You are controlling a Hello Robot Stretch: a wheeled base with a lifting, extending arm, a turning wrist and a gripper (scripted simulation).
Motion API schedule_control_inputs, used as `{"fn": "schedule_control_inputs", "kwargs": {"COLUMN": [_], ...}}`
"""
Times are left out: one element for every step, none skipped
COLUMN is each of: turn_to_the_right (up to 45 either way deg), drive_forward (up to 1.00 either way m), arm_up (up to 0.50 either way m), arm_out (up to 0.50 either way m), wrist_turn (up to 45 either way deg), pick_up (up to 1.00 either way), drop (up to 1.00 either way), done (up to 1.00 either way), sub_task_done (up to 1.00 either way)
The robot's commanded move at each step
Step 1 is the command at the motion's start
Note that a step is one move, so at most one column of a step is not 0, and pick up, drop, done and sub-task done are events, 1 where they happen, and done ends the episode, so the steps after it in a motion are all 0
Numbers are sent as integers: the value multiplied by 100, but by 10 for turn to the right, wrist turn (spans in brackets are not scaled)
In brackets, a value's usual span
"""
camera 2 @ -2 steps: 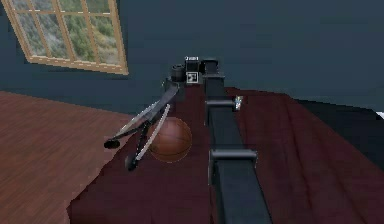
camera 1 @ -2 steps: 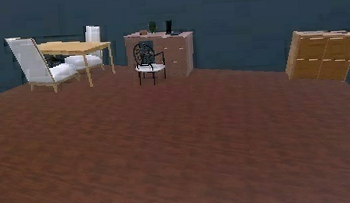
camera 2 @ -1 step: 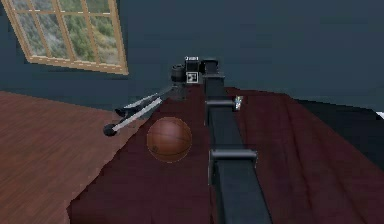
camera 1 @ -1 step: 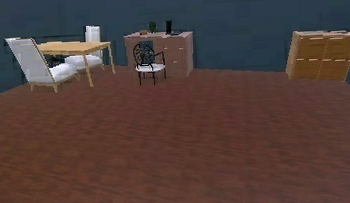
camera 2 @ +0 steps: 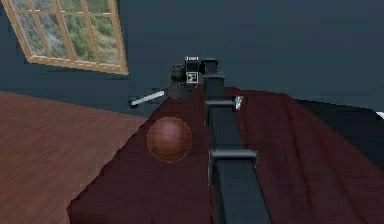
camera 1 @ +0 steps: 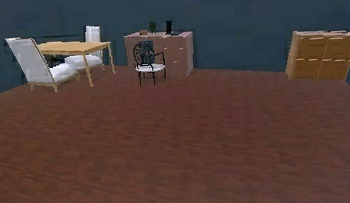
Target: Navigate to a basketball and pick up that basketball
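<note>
1. Gripper [camera 2: 181, 78]: out at the far end of the arm [camera 2: 228, 150], against the dark wall; impossible to tell whether holding anything (tip too murky).
2. Basketball [camera 2: 169, 139]: resting on the dark red surface [camera 2: 300, 150] just left of the arm, short of the gripper; arm extended beyond it, so likely calls for pulling in and lowering.
3. Farther off: window [camera 2: 70, 35] at the upper left; ahead, across wooden floor [camera 1: 186, 149], table [camera 1: 70, 47], white chairs [camera 1: 36, 62], cabinet [camera 1: 165, 48].

Basketball [camera 2: 169, 139]: round, dull orange-brown, dark seams visible. Appears to rest on dark red surface, arm side view's lower middle.
</note>
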Motion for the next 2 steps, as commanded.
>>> {"fn": "schedule_control_inputs", "kwargs": {"turn_to_the_right": [0,0], "drive_forward": [0,0], "arm_up": [0,0], "arm_out": [2,0], "wrist_turn": [0,210], "pick_up": [0,0], "drop": [0,0], "done": [0,0], "sub_task_done": [0,0]}}
